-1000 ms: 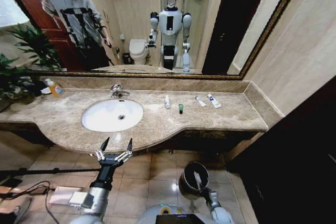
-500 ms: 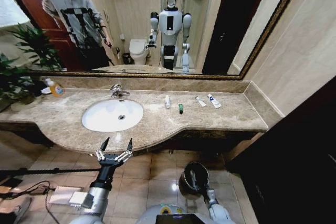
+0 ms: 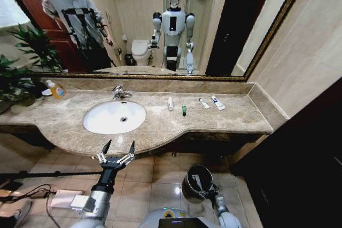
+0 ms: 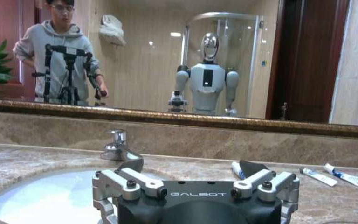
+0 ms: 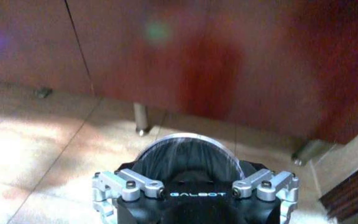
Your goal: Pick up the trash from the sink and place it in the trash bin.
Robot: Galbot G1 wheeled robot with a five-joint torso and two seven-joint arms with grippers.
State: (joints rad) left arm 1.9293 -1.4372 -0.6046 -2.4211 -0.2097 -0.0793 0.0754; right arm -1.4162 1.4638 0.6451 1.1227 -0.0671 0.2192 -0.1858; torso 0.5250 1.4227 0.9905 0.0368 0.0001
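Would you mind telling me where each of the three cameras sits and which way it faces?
Head view: high on the robot, looking down at the sink, the counter trash and the mirror; both arms show, left hand open before the counter.
Left wrist view: behind the left hand, facing sink, faucet and mirror.
Right wrist view: behind the right hand, facing down at the trash bin on the floor.
Shared: head and left wrist views both show the sink, faucet and trash.
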